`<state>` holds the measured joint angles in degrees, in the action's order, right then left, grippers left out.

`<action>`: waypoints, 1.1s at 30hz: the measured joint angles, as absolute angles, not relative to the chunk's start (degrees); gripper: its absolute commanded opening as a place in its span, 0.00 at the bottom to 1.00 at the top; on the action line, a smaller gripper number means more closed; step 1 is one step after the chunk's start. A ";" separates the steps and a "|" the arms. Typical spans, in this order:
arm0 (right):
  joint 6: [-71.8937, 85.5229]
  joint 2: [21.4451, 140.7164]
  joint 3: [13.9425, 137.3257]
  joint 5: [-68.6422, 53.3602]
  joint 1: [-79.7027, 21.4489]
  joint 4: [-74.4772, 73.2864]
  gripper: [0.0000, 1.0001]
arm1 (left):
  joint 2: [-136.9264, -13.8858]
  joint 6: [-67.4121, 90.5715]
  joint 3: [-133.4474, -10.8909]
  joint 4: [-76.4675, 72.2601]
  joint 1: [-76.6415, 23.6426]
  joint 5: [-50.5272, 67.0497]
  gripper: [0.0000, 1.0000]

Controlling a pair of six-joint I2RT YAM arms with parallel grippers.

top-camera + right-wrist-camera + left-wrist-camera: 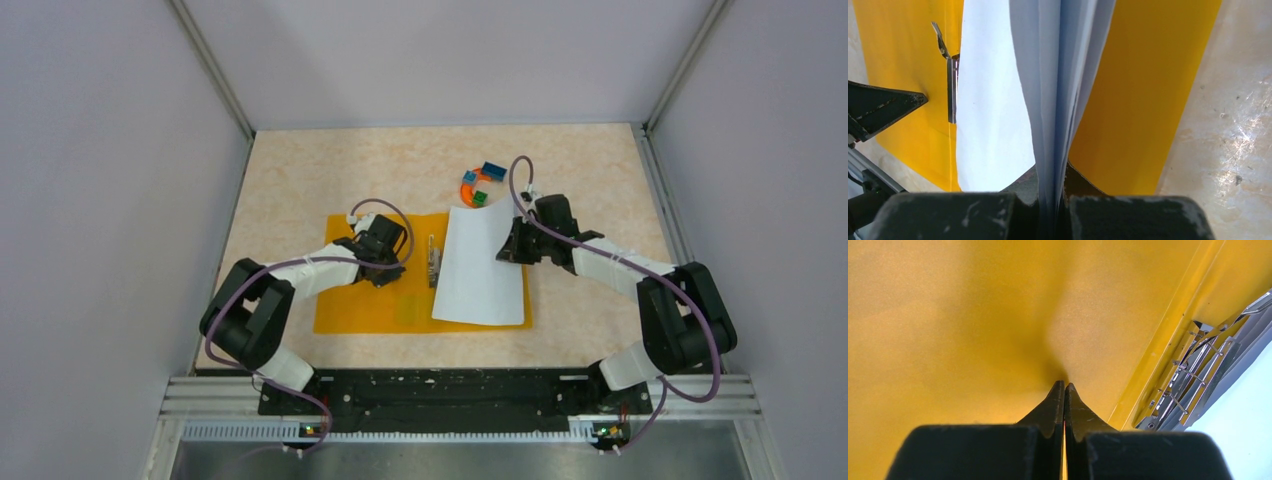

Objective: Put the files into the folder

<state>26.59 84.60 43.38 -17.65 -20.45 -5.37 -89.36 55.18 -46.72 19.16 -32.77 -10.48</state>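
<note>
Now my right gripper (pixel 1050 175) pinches the far right edge of the files (pixel 480 275), which lie over the right half of the open folder (pixel 365 305). My left gripper (pixel 1064 390), jaws together, rests its tips on the left flap. Good practice: slide the sheets' left edge squarely to the metal clip (pixel 433 262), stack together, flap pinned.
</note>
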 measured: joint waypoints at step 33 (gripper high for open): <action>24.16 85.76 45.78 -15.84 -21.65 -6.15 0.00 | -91.55 50.76 -49.52 20.05 -32.77 -11.31 0.00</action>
